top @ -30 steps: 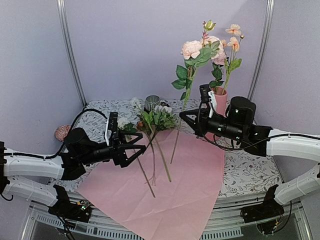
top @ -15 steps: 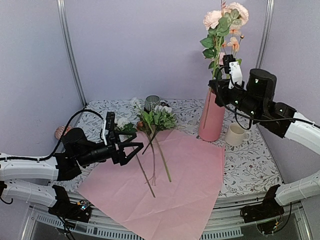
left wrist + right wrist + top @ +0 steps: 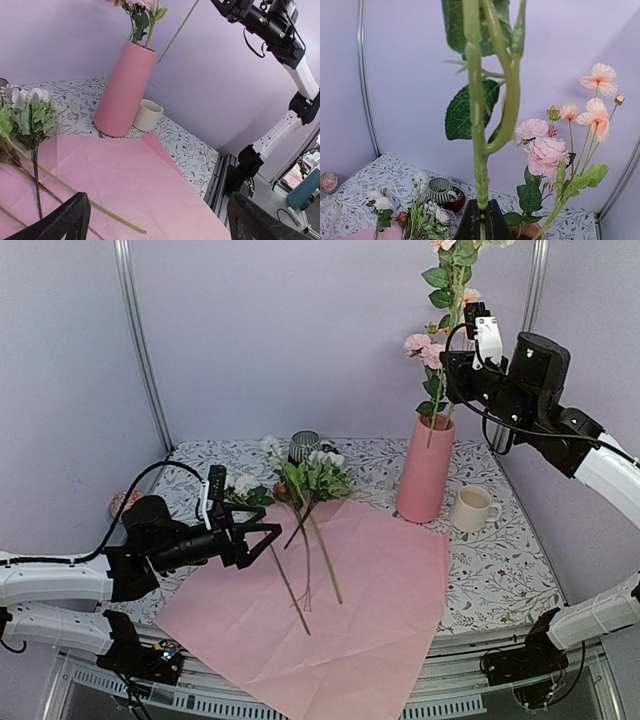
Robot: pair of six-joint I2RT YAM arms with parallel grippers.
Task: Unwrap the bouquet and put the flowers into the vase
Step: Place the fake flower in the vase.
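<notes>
Lifting high, your right gripper is pinched tight on the rose stem so its tail hangs just by the vase rim, not yet inside. Your left gripper hovers spread wide, empty, near the flowers lying on the paper, likely poised for the next pick.
</notes>
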